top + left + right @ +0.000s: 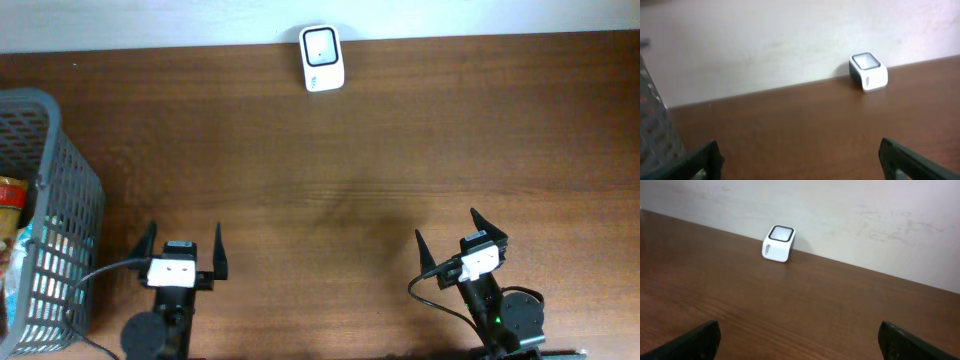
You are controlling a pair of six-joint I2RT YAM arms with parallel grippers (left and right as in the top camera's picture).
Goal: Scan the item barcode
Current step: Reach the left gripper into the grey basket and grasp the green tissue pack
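Brown wooden table [330,180] (scanner [322,58] at back edge) meets pale wall [765,40].

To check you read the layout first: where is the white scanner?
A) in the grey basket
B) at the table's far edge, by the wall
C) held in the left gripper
B: the scanner stands against the wall at the far edge of the table.

One scanner [322,58], one basket [85,195], two arms [172,272] [480,260]
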